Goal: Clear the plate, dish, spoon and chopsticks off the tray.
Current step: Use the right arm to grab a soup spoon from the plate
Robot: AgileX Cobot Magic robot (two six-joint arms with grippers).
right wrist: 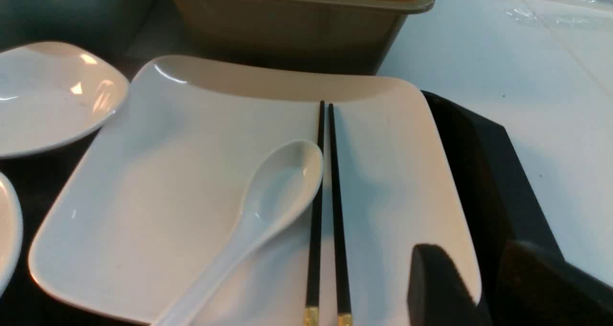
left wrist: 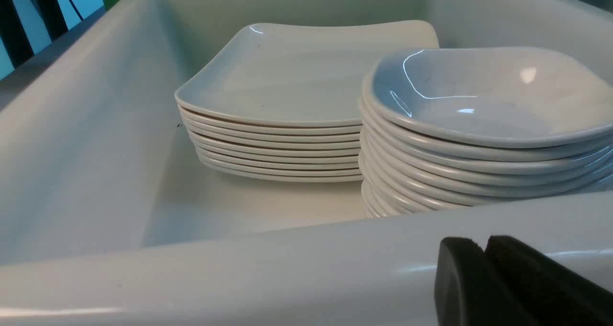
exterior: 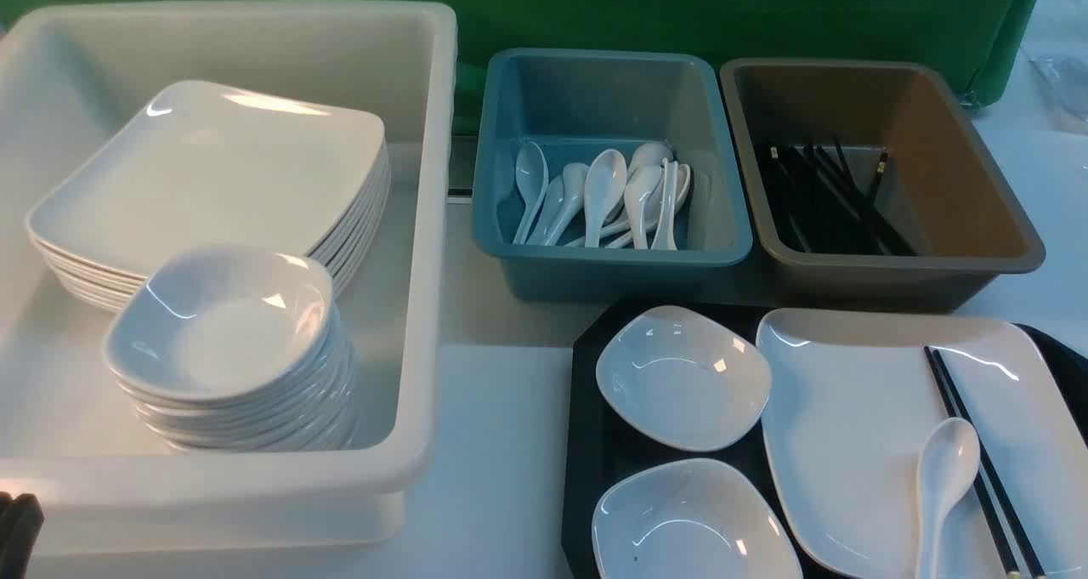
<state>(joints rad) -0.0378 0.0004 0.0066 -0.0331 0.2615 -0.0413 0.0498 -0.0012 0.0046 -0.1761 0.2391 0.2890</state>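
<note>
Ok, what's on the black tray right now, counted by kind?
On the tray:
Plate: 1
Small dishes: 2
Spoon: 1
Chopsticks: 1 pair
Total: 5 items, counting the pair as one

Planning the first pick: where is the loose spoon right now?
Front view, lower right: the spoon lies on the big square plate on the black tray, its bowl close against the chopsticks on its right.
</note>
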